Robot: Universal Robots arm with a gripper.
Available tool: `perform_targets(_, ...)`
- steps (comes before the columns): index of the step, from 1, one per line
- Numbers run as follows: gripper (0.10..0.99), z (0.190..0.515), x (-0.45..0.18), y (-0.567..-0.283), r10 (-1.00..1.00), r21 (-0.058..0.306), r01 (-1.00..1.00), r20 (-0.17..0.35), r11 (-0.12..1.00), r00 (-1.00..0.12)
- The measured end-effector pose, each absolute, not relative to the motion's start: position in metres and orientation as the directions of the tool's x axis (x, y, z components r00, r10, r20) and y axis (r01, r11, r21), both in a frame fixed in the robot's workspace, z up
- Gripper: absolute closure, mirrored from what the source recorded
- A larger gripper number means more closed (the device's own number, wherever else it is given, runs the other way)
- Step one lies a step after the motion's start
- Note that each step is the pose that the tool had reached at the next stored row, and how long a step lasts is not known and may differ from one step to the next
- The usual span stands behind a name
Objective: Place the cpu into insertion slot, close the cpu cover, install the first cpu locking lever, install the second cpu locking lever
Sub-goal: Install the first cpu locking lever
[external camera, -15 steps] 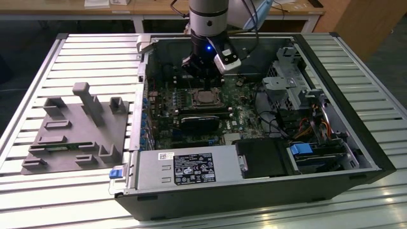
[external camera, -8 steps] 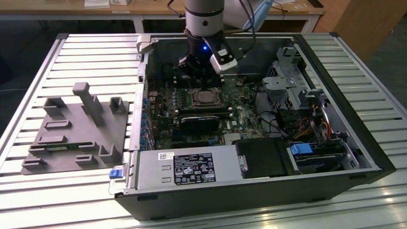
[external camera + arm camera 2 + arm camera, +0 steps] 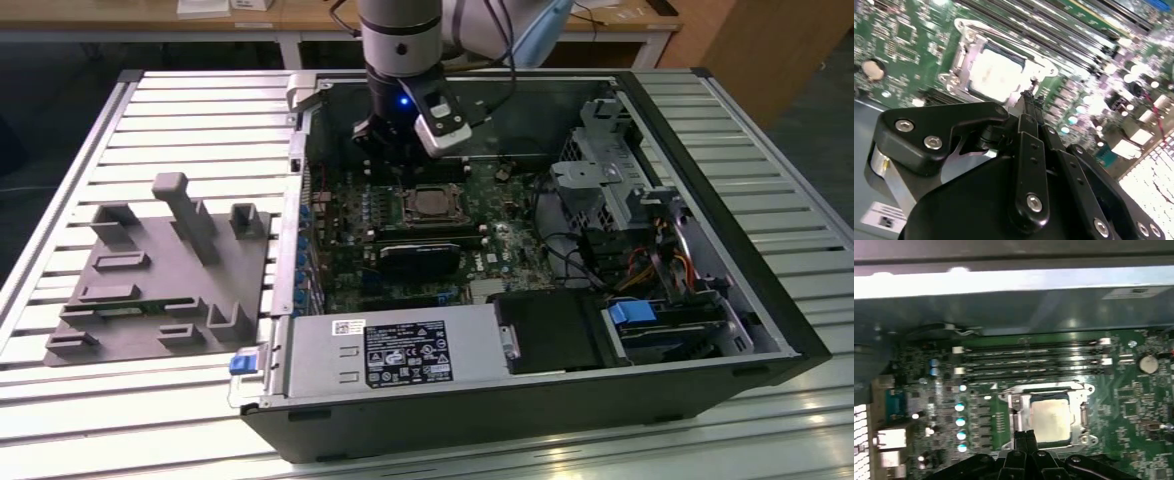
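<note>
On the slatted metal worktop (image 3: 174,110), at the exterior view's left, a grey moulded fixture (image 3: 160,275) with upright blocks sat just beside an open computer case (image 3: 534,425). Inside the case the green motherboard (image 3: 340,215) lay flat, and the robot arm (image 3: 396,40) reached down over its far part from the far side of the scene. The gripper (image 3: 1030,100) hung low above the board, its two black fingers pressed together with nothing between them. Its tips were poised just beside one edge of the insertion slot (image 3: 411,203); whether they touched the metal there could not be told. The cpu (image 3: 1050,417) sat inside the slot, its pale silver-grey top facing up. The cpu cover (image 3: 1074,389), a silvery frame, lay down around the chip, whose top showed through the square window. A thin wire lever (image 3: 1009,44) ran along one side of the frame; whether it was latched could not be told. Long memory slots (image 3: 1029,360) ran beside the socket, between it and the case wall. In the exterior view a dark rectangular block (image 3: 420,255) lay on the near side of the socket, with the grey power supply (image 3: 387,350) nearer still. At the exterior view's right stood a metal drive cage (image 3: 607,175) and a bundle of coloured cables (image 3: 661,265).
</note>
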State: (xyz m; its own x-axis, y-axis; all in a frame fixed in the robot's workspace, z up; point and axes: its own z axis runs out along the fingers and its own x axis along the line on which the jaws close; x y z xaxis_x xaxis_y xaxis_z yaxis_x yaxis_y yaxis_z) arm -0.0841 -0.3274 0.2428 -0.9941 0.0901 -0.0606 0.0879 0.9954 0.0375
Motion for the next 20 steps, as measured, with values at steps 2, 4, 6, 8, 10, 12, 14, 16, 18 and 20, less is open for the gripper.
perform_targets(2,0.984,0.243,-0.090,-0.327,0.090,0.038,0.088,-0.062,0.995,-0.994)
perform_targets(4,0.984,0.243,-0.096,-0.327,0.090,0.038,0.088,-0.064,0.995,-0.994)
perform_targets(6,0.984,0.243,-0.102,-0.327,0.090,0.038,0.088,-0.066,0.995,-0.994)
perform_targets(8,0.984,0.243,-0.108,-0.327,0.090,0.038,0.088,-0.068,0.995,-0.994)
perform_targets(10,0.984,0.243,-0.109,-0.327,0.090,0.038,0.088,-0.068,0.995,-0.994)
perform_targets(12,0.984,0.244,-0.109,-0.327,0.090,0.039,0.087,-0.068,0.995,-0.994)
perform_targets(14,0.984,0.245,-0.110,-0.327,0.091,0.046,0.088,-0.068,0.995,-0.994)
perform_targets(16,0.984,0.246,-0.111,-0.327,0.091,0.056,0.088,-0.067,0.995,-0.994)
perform_targets(18,0.984,0.246,-0.113,-0.327,0.092,0.070,0.087,-0.066,0.994,-0.994)
perform_targets(20,0.984,0.246,-0.114,-0.327,0.093,0.090,0.088,-0.064,0.992,-0.994)
